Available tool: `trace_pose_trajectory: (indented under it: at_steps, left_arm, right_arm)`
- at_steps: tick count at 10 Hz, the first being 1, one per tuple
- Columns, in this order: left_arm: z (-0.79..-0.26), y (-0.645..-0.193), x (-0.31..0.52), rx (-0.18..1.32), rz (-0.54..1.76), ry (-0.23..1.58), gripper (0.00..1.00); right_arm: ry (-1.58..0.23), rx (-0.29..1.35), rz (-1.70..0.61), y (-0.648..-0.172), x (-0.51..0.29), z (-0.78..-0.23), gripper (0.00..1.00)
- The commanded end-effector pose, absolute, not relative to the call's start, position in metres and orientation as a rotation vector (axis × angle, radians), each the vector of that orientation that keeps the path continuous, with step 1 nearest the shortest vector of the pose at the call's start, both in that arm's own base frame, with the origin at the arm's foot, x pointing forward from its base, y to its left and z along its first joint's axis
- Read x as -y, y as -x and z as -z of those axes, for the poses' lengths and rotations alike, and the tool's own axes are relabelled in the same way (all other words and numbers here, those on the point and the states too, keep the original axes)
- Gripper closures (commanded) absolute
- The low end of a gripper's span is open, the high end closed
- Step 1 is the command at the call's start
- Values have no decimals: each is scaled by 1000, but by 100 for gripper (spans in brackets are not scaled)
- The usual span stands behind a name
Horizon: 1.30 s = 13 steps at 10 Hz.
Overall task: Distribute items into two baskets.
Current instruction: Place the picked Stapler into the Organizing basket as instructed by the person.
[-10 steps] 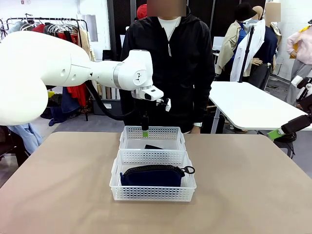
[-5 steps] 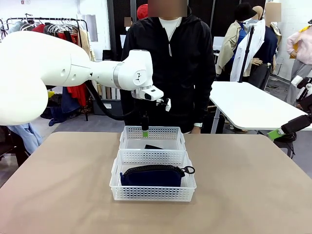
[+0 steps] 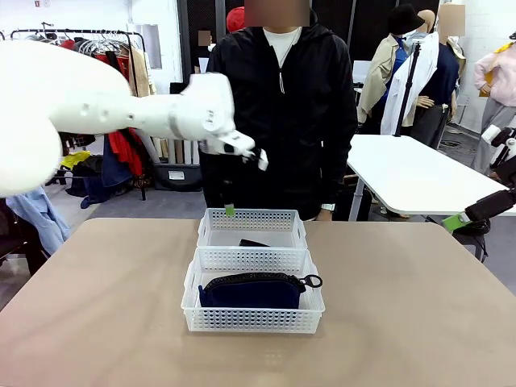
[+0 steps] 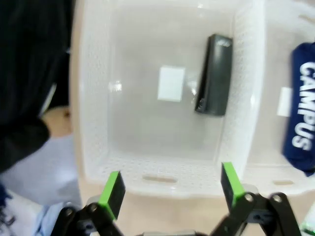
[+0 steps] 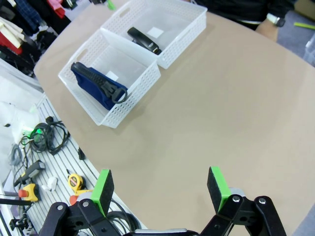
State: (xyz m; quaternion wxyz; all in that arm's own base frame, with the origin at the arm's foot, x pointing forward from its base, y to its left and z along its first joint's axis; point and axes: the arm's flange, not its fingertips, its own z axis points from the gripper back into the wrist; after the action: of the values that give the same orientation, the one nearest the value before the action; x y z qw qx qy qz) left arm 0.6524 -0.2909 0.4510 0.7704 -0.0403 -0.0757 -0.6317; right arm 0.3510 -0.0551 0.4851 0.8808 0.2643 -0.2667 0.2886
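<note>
The black stapler (image 3: 253,243) lies in the far white basket (image 3: 251,219). The navy pouch (image 3: 250,292) fills the near basket (image 3: 251,321). My left gripper (image 3: 230,210) hangs just above the far basket's far left rim. From the left wrist it stands open (image 4: 172,189) and holds nothing, over the basket rim (image 4: 147,178), with the stapler (image 4: 214,74) and a corner of the pouch (image 4: 300,123) beyond. My right gripper (image 5: 160,189) is open and bare, high off the table's right side, looking at the pouch (image 5: 96,86) and the stapler (image 5: 142,39).
A person in a black jacket (image 3: 278,105) stands close behind the far basket. A white table (image 3: 411,173) stands at the back right. Bare tabletop (image 3: 419,306) lies on both sides of the baskets. Cables and tools (image 5: 34,167) lie on a slatted bench beyond the table edge.
My left arm has swung to the left and risen a little, carrying its open gripper from over the far basket's middle towards its far left rim. The stapler, the pouch and the baskets have stayed put.
</note>
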Motion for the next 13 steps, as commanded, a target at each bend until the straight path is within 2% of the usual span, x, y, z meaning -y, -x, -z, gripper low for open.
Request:
trace_pose_trajectory:
  at_steps: [1,5,7,10,13]
  left_arm:
    - [-470,-617,212,287,1217,170,0]
    - [-502,-588,63,455,897,256,0]
    - [-518,-564,9,512,838,330,0]
    - [-522,-524,-19,519,791,370,0]
    - [-495,-501,-36,437,820,382,0]
  right_arm:
    - [-556,556,-605,-351,55,-486,0]
    - [-556,556,-605,-351,55,-486,0]
    - [-556,556,-605,-351,55,-486,0]
    - [-556,556,-605,-351,55,-486,0]
    - [-556,556,-605,-351,55,-486,0]
